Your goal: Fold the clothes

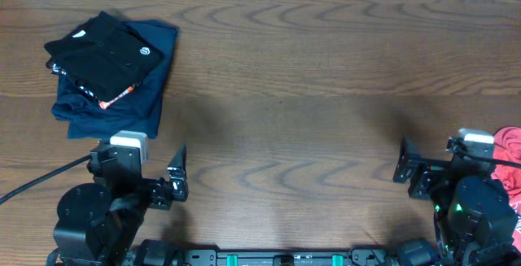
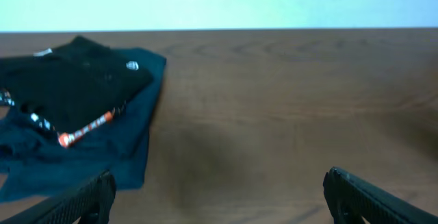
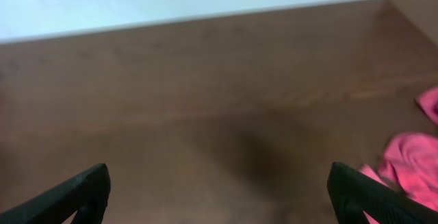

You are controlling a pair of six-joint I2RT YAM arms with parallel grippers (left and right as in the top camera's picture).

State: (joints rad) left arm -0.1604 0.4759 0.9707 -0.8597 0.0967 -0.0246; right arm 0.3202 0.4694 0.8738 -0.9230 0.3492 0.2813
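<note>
A folded stack lies at the table's back left: a black garment (image 1: 102, 54) with an orange-and-white strip on top of a folded navy garment (image 1: 122, 103). Both also show in the left wrist view, black (image 2: 68, 90) on navy (image 2: 102, 152). A crumpled red-pink garment (image 1: 509, 164) lies at the right edge, also in the right wrist view (image 3: 410, 159). My left gripper (image 1: 175, 180) is open and empty near the front edge, short of the stack; its fingers (image 2: 219, 193) stand wide apart. My right gripper (image 1: 404, 168) is open and empty beside the red garment; its fingers (image 3: 219, 190) are spread.
The brown wooden table (image 1: 309, 79) stretches between the two arms. A black cable (image 1: 41, 180) runs from the left arm to the left edge. A pale wall (image 2: 219, 1) lies behind the table's far edge.
</note>
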